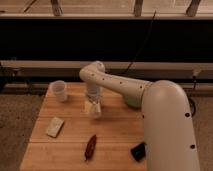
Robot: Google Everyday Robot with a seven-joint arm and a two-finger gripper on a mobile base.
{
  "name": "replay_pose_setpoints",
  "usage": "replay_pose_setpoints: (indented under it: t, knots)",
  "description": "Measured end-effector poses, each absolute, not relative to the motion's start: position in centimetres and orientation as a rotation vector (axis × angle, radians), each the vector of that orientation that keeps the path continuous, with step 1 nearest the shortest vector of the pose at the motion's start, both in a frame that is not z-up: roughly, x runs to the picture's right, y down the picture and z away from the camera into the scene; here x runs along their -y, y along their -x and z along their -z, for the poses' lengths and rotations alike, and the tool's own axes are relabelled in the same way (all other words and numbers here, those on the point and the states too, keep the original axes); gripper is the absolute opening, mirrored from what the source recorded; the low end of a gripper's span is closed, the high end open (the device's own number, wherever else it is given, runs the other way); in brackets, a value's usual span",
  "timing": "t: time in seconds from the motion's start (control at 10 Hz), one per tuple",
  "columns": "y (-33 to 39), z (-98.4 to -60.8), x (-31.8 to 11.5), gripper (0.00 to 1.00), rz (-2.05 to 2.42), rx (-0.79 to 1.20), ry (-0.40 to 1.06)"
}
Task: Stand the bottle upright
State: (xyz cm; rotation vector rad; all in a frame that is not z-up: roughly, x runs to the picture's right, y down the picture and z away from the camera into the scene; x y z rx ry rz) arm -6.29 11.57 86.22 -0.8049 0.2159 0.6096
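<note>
Wooden and light brown, the desk [115, 135] held a few small things. Nearest, by the front edge on the right, lay a black thing [139, 151]. Just left of it lay a thin red-brown thing [90, 147]. A bit farther back on the left lay a pale flat block [55, 126].

The big white arm [165, 115] came in from the right and bent over the middle of the desk. Its hand [93, 102] pointed straight down there. The bottle [93, 109] was right under the hand, in the middle of the desk and well apart from the other things. It showed as a small pale shape.

I could not tell how far the hand was open, or if it had hold of the bottle. The two were so close that they looked like one shape.

The bottle's long side seemed to run front to back, or close to that. I could not tell if the bottle touched the desk.

I could not tell how far along the job was, since that hung on whether the hand had hold of the bottle.

Farther back on the left stood a white cup [59, 90], near the bottle but not touching it.
</note>
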Motion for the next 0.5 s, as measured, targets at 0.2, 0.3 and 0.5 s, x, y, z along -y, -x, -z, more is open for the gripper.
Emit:
replay_pose_setpoints:
  t: [0.2, 0.3, 0.5]
  knots:
    - [6.91, -86.52, -11.90, 0.80, -0.617, -0.224, 0.812]
    - [7.09, -86.70, -12.03, 0.80, -0.623, -0.230, 0.814]
    - [6.84, -87.11, -12.13, 0.80, -0.643, -0.238, 0.814]
